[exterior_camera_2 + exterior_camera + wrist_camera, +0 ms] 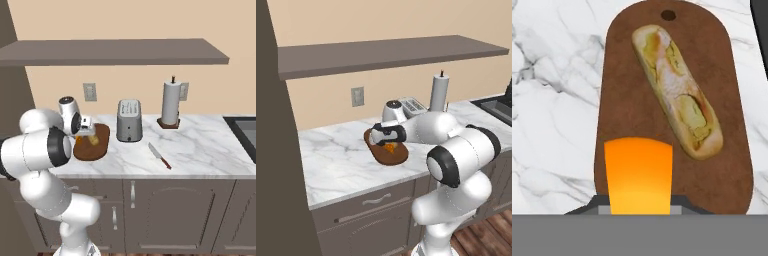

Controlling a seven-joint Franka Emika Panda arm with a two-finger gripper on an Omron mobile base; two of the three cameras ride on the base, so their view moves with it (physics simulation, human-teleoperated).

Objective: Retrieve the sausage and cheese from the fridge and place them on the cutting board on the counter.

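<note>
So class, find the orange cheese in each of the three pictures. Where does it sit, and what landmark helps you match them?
Left base view: the cheese lies centre frame, just under the gripper.
Right base view: the cheese is left of centre, beside the toaster.
Hand view: the cheese is at bottom centre.
Shared landmark: the cutting board beneath it.
</note>
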